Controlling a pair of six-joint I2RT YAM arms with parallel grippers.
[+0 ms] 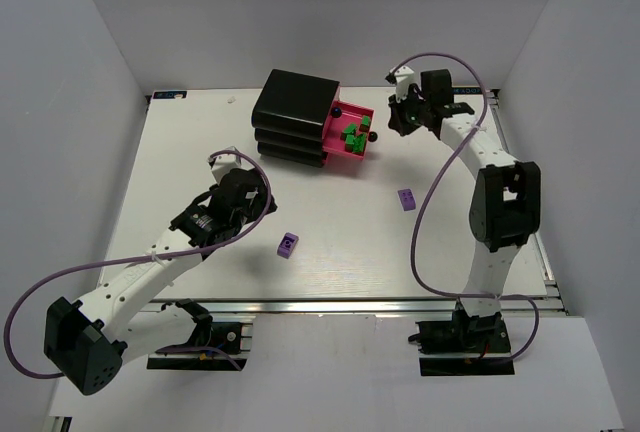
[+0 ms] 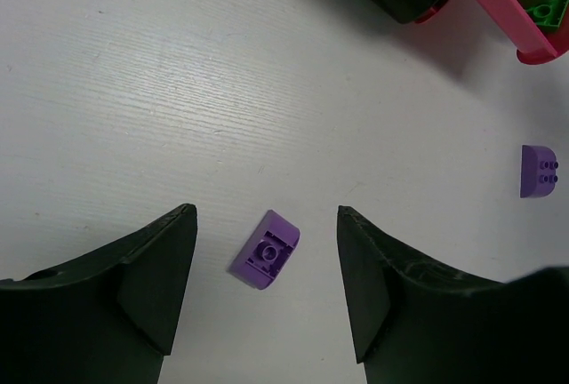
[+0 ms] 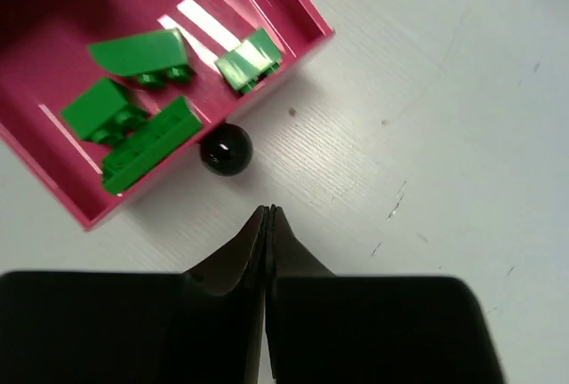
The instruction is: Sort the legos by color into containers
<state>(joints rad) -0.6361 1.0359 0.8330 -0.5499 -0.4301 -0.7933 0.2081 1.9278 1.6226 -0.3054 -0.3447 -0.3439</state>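
Two purple bricks loose on the white table (image 1: 180, 162): one (image 1: 288, 244) near the left gripper (image 1: 262, 197), framed between its spread fingers (image 2: 156, 282) in the wrist view but untouched; the other (image 1: 406, 198) well apart to the right. Four green bricks (image 3: 142, 108) lying in a pink drawer (image 1: 342, 152) pulled out of the black cabinet (image 1: 295, 117), black knob (image 3: 225, 149) at its front. Right gripper (image 3: 268, 224) pinched fully closed on nothing, poised just beside that knob; contact hard to judge. Upper drawers apparently pushed in.
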